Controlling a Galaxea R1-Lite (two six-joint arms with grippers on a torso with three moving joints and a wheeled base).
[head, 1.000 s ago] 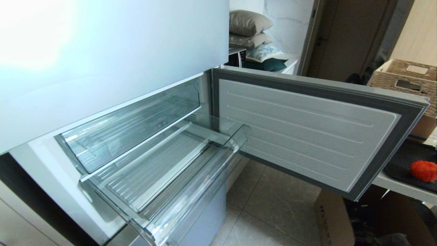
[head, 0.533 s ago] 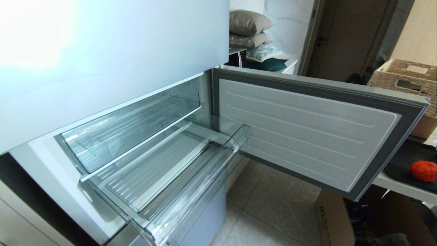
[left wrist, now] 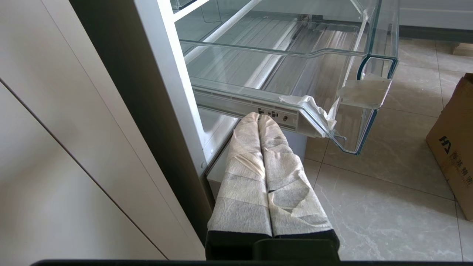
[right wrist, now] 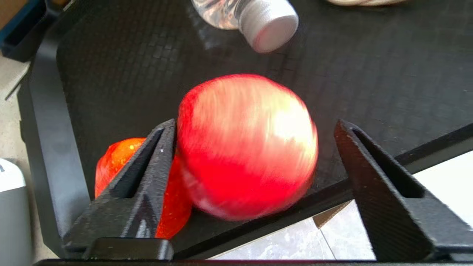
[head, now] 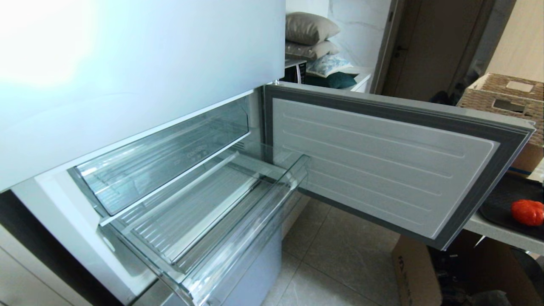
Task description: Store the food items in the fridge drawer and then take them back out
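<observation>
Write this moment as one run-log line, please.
right tool: open, beside smooth red apple on black tray | ribbed orange-red tomato: adjacent | clear plastic fridge drawer: open

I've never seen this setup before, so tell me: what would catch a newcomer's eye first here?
The blurred, smooth red apple-like fruit on the black textured tray, sitting between the spread black fingers of the right gripper, beside an orange-red ribbed tomato-like fruit. Next, the clear plastic fridge drawer, pulled out and holding nothing, under the pale frosted fridge door, beside the open white-lined lower door.
</observation>
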